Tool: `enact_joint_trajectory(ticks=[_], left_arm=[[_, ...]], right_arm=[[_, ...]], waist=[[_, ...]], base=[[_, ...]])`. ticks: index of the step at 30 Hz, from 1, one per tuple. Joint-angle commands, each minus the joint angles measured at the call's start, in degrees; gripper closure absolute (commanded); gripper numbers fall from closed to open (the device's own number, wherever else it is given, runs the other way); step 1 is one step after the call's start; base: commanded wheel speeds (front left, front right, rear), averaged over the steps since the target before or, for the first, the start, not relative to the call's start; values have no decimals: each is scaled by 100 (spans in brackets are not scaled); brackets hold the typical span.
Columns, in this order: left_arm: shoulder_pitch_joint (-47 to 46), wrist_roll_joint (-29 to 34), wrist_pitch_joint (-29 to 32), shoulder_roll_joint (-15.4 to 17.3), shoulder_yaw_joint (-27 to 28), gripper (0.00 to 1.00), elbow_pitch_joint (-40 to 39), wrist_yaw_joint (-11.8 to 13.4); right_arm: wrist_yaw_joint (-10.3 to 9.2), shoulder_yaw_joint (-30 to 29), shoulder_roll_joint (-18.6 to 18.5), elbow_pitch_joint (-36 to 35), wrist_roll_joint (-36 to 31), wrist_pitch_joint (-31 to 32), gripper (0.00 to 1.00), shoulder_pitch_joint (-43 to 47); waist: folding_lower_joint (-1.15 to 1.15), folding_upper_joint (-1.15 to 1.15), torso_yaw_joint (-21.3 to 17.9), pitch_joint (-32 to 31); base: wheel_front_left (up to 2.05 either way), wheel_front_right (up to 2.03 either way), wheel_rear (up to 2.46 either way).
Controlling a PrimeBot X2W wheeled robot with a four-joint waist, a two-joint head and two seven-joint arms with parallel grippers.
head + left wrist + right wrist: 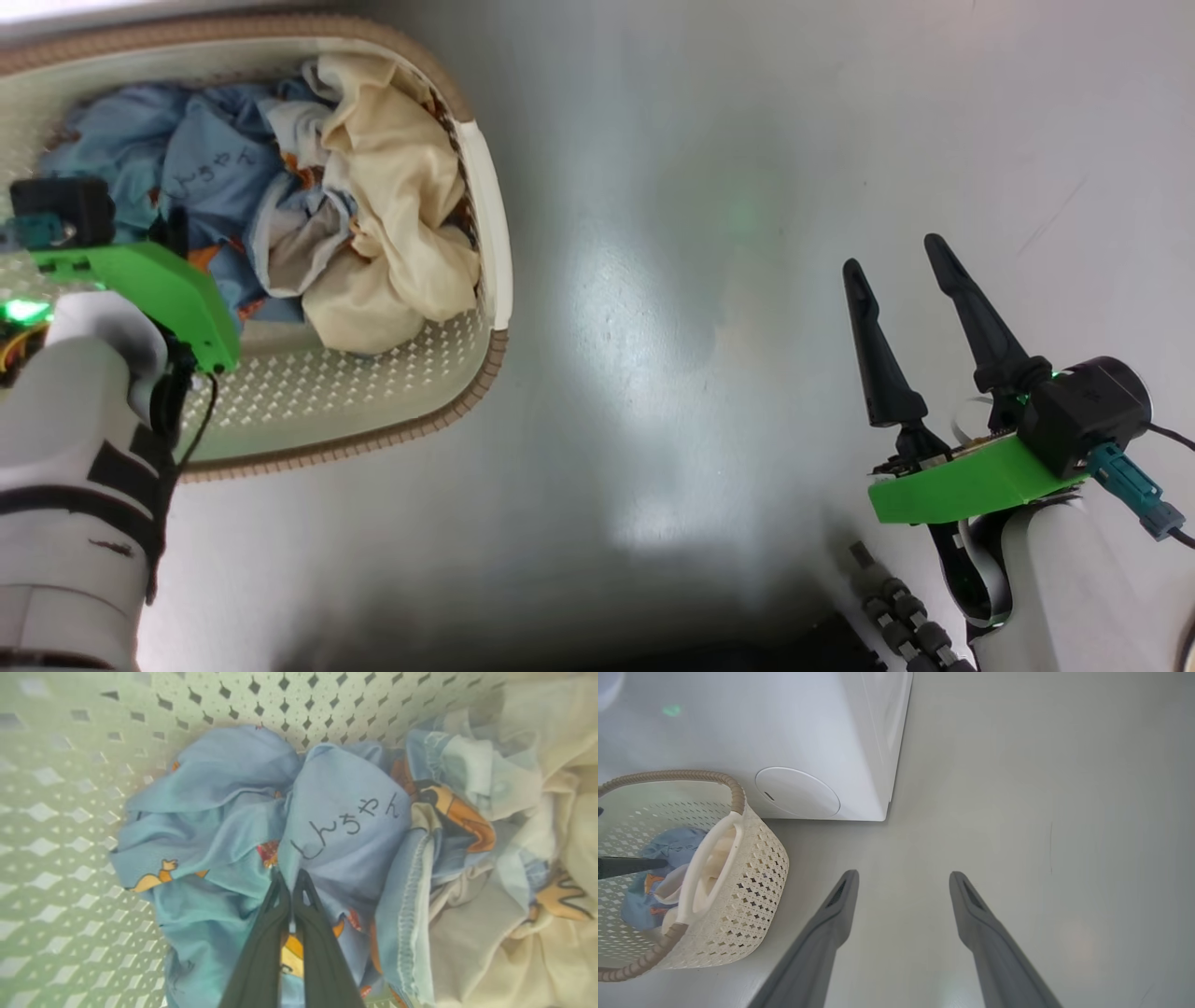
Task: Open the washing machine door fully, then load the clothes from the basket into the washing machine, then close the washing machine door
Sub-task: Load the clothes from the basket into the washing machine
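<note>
Blue garment: part of the clothes (pixel 336 826), light blue with orange cartoon prints and dark handwritten characters, lying crumpled directly under and ahead of the left pincer's tips.
Left pincer (pixel 292 879): jaws closed, the two dark fingers pressed together with their tips sunk into a fold of the blue garment, gripping it.
Cream garment: bunched up to the right of the left pincer in its wrist view, touching the blue one, with pale grey-white fabric between them.
Basket (pixel 495 215): surrounds the left pincer; its perforated cream wall rises ahead of the tips and to their left, and the brown woven-look rim and a white handle run along the side nearest the right pincer.
Reach: in the right wrist view a dark finger (pixel 630 865) of the left pincer enters the basket from the left edge, over the blue cloth.
Right pincer (pixel 894 258): jaws spread wide, holding nothing, hanging over bare floor (pixel 700 280), well apart from the basket.
Washing machine (pixel 808 728): white box ahead and to the left of the right pincer (pixel 904 876), just behind the basket, a round cover (pixel 797 792) low on its front near the corner.
</note>
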Motion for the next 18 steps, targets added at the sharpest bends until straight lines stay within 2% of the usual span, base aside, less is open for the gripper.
enact_joint_trajectory(ticks=[1,12,18], left_arm=[[316,-53,-124,235,73,100,-16,-10],[758,-189,-553,179,104,100,-286,-64],[1304,-248,-563,197,351,100,-1126,-7]], right_arm=[[9,112,42,-97,-8,-27,0,228],[9,119,40,105,-9,-27,0,242],[9,157,-11,215,31,-27,0,311]], waist=[[0,0,51,-166],[0,0,239,-1004],[0,0,340,-1497]], base=[[0,0,0],[0,0,0],[0,0,0]])
